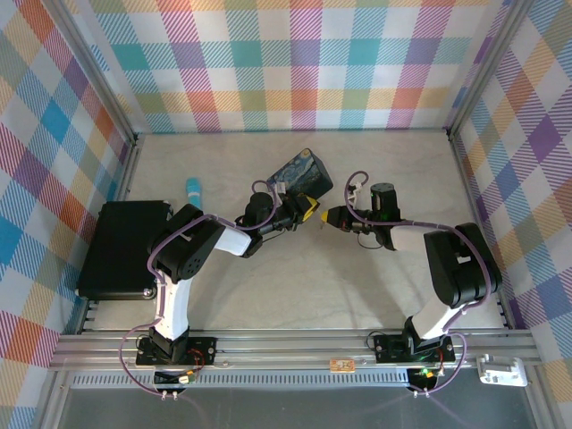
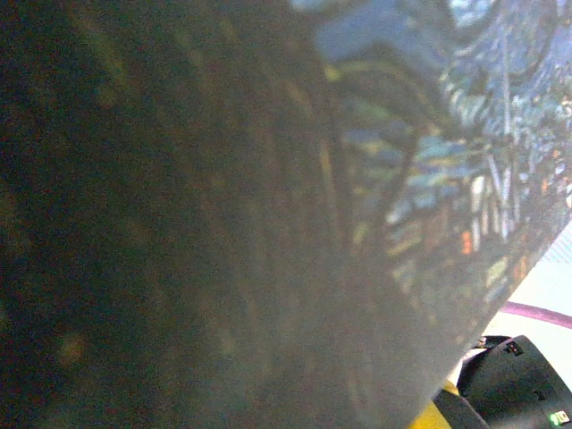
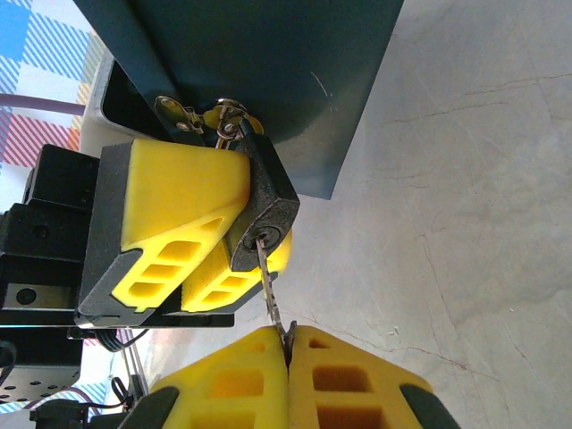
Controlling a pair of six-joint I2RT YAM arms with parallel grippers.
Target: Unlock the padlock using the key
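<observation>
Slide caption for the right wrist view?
Right gripper holds the key at the keyhole of the padlock clamped by the left gripper.

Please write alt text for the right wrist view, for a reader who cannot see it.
The right gripper pinches the key, its tip in the keyhole of the padlock. The left gripper's yellow fingers hold the padlock, whose shackle is hooked to a dark-blue tin.

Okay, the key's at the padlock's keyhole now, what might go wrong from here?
The right gripper pinches just the end of the thin key, so it may slip or bend when twisted. The padlock hangs on the latch of the tin, clamped by the left gripper; a turn might rotate it between those fingers instead of unlocking.
</observation>
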